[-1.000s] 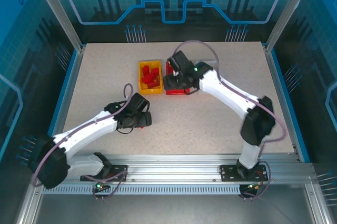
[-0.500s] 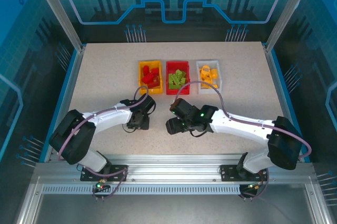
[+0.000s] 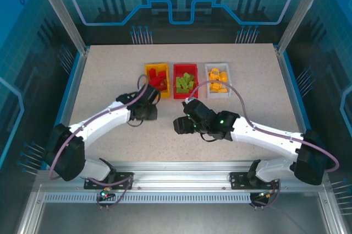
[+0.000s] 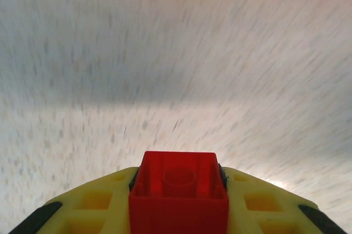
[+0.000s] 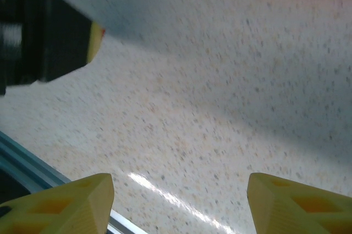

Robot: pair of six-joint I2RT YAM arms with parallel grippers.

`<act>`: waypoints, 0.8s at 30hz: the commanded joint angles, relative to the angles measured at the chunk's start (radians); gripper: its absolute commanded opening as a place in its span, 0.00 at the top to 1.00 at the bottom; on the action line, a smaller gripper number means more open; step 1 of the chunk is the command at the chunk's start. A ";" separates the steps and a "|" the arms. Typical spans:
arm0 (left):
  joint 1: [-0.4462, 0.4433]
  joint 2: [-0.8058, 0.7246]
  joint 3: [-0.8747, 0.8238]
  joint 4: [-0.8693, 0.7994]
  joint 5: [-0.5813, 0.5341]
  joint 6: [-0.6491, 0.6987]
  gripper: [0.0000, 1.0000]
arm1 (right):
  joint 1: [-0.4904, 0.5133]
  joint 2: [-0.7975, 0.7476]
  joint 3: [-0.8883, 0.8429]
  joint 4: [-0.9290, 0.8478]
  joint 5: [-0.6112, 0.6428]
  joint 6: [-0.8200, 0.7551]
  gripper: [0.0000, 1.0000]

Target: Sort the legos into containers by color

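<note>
A red brick [image 4: 179, 190] is clamped between the yellow fingers [image 4: 99, 203] of my left gripper [image 3: 150, 114], which hangs just in front of the yellow-orange bin [image 3: 156, 79]. That bin holds several red bricks [image 3: 158, 81]. Green bricks [image 3: 186, 83] fill the red bin [image 3: 185, 80], and yellow-orange bricks [image 3: 218, 80] lie in the white bin [image 3: 218, 79]. My right gripper [image 3: 179, 126] stands open over bare table near the middle front; in the right wrist view its fingertips [image 5: 71, 203] are wide apart with nothing between them. The left gripper's dark body [image 5: 44, 36] appears at the upper left of that view.
The three bins stand in a row at the back centre of the speckled table [image 3: 110, 74]. A blue rim [image 3: 69, 96] and metal posts frame the table. The aluminium rail [image 3: 181, 168] runs along the front edge.
The left gripper has moved back and slightly right toward the yellow-orange bin, brick in its jaws. The right arm, over the red bin a second ago, has drawn back to the table's front middle.
</note>
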 commanded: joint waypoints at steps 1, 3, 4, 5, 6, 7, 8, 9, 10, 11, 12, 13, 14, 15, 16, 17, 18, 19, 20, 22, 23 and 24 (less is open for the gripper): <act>0.044 0.073 0.161 -0.040 0.022 0.066 0.72 | -0.016 -0.038 0.012 0.109 0.061 -0.039 0.33; 0.063 0.139 0.255 -0.042 0.019 0.085 0.72 | -0.042 -0.031 0.040 0.113 0.067 -0.041 0.33; 0.076 0.176 0.303 -0.039 0.023 0.091 0.71 | -0.055 -0.025 0.053 0.107 0.067 -0.039 0.33; 0.096 0.216 0.350 -0.039 0.029 0.092 0.71 | -0.068 -0.021 0.062 0.105 0.064 -0.037 0.33; 0.112 0.253 0.392 -0.042 0.036 0.094 0.71 | -0.078 -0.020 0.067 0.105 0.058 -0.037 0.33; 0.130 0.289 0.436 -0.038 0.045 0.095 0.71 | -0.089 -0.019 0.070 0.106 0.049 -0.037 0.33; 0.144 0.326 0.485 -0.032 0.059 0.101 0.71 | -0.100 -0.016 0.073 0.106 0.039 -0.038 0.33; 0.155 0.361 0.527 -0.027 0.066 0.109 0.71 | -0.108 -0.015 0.075 0.104 0.033 -0.038 0.33; 0.165 0.399 0.576 -0.023 0.068 0.122 0.71 | -0.115 -0.011 0.075 0.100 0.029 -0.037 0.33; 0.174 0.443 0.627 -0.025 0.076 0.137 0.71 | -0.122 -0.006 0.076 0.098 0.025 -0.035 0.33; 0.185 0.481 0.670 -0.027 0.089 0.147 0.71 | -0.132 0.000 0.077 0.097 0.018 -0.032 0.33; 0.195 0.525 0.718 -0.034 0.098 0.152 0.71 | -0.145 0.011 0.079 0.095 0.004 -0.027 0.33; 0.205 0.569 0.761 -0.046 0.106 0.157 0.70 | -0.158 0.024 0.086 0.091 -0.013 -0.022 0.33; 0.213 0.601 0.797 -0.054 0.114 0.159 0.69 | -0.170 0.033 0.090 0.093 -0.024 -0.018 0.33; 0.221 0.637 0.830 -0.059 0.120 0.158 0.69 | -0.177 0.040 0.094 0.103 -0.035 -0.018 0.31; 0.229 0.664 0.854 -0.057 0.130 0.158 0.69 | -0.183 0.042 0.095 0.127 -0.049 -0.025 0.29; 0.236 0.687 0.871 -0.055 0.138 0.156 0.69 | -0.187 0.040 0.091 0.152 -0.060 -0.032 0.27; 0.240 0.709 0.890 -0.056 0.142 0.153 0.68 | -0.189 0.037 0.087 0.176 -0.067 -0.039 0.25; 0.244 0.731 0.908 -0.056 0.148 0.150 0.68 | -0.190 0.036 0.086 0.195 -0.073 -0.043 0.23; 0.248 0.759 0.925 -0.049 0.165 0.146 0.67 | -0.195 0.035 0.092 0.212 -0.083 -0.050 0.21; 0.250 0.768 0.927 -0.042 0.170 0.144 0.64 | -0.199 0.039 0.098 0.212 -0.089 -0.050 0.21; 0.251 0.774 0.927 -0.036 0.177 0.143 0.61 | -0.201 0.041 0.102 0.211 -0.096 -0.052 0.21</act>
